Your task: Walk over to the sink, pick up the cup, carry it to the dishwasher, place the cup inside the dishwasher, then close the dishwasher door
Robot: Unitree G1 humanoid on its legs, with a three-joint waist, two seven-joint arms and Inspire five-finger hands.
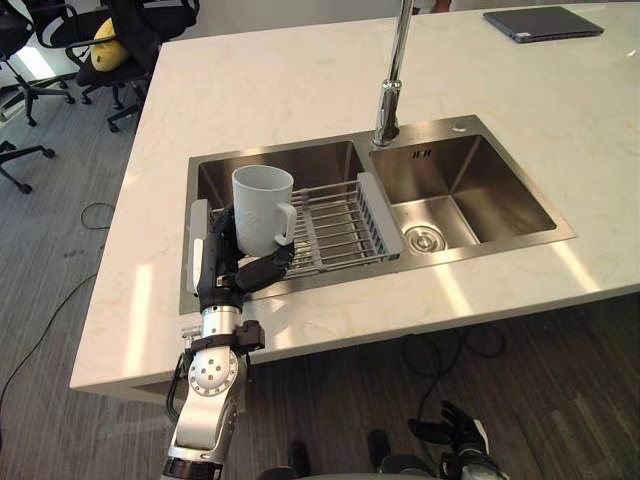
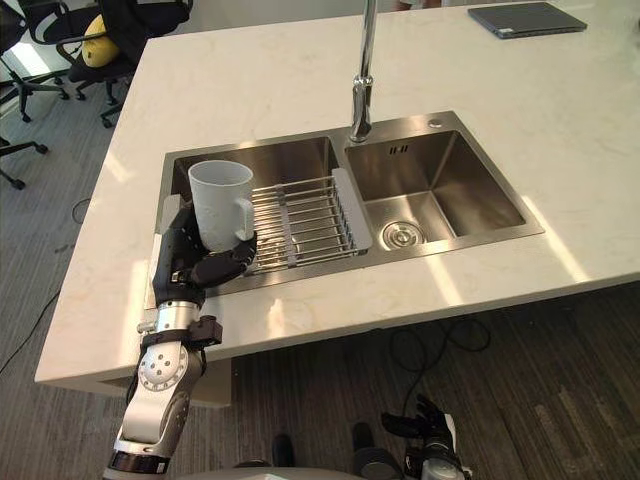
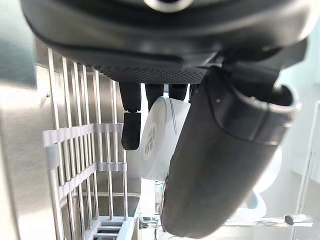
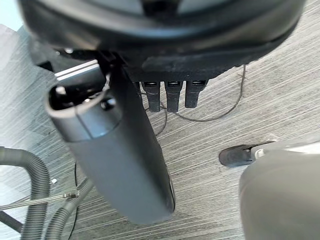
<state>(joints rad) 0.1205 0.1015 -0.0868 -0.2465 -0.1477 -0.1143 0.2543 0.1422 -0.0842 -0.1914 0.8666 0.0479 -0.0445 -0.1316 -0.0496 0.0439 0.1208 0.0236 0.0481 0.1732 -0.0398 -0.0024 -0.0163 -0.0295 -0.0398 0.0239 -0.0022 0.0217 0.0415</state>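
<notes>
Now the cup (image 1: 262, 205) stands upright in the left hand (image 1: 222, 268), whose fingers (image 1: 266, 268) curl round its base

You have a pale stone-look counter (image 1: 300, 90) with a steel double sink (image 1: 505, 185) set in near its front edge. The tap (image 1: 393, 80) stands at the rear rim, between the basins. A wire rack (image 1: 335, 225) spans the left basin. A closed dark laptop (image 1: 543, 22) lies flat at the far right corner.
</notes>
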